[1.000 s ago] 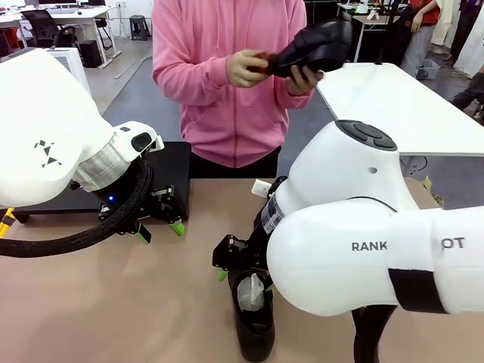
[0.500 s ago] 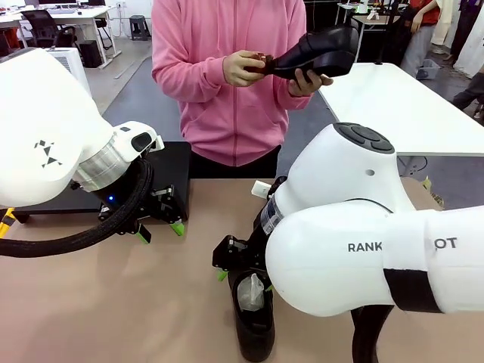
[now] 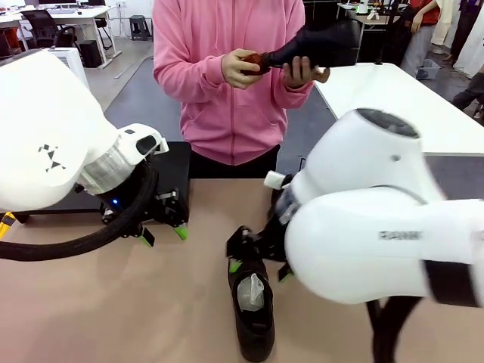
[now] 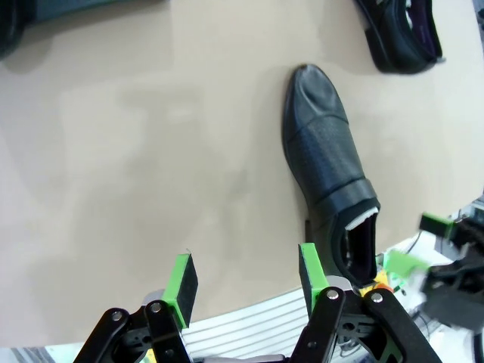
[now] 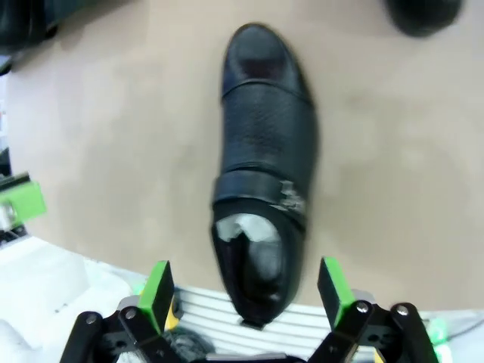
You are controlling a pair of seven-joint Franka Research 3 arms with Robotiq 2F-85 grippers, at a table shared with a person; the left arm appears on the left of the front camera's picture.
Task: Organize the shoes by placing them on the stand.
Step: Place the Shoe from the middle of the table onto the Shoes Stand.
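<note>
1. While the person at the far side holds one glossy black leather shoe (image 3: 321,44) up in the air, a second glossy black leather shoe with white paper inside (image 3: 253,321) lies on the tan table (image 3: 113,302), close to the near edge and about in the middle.
2. That second shoe points near to far, with its heel at the near edge and its toe toward the far side.
3. The right gripper (image 3: 259,266) hangs just over the heel end. Its jaws are spread wide, with one green pad (image 5: 156,291) on each side of the heel. I cannot tell if they touch the leather.
4. From the right wrist, the shoe runs straight away from the fingers, so I think a squeeze would pinch its narrow sides.
5. The left gripper (image 3: 162,233) sits to the left of the shoe, jaws spread, with nothing between them. The right gripper is nearer.
6. The low flat matte-black stand (image 3: 178,162) is at the far left, so the shoe must go far and left.
</note>
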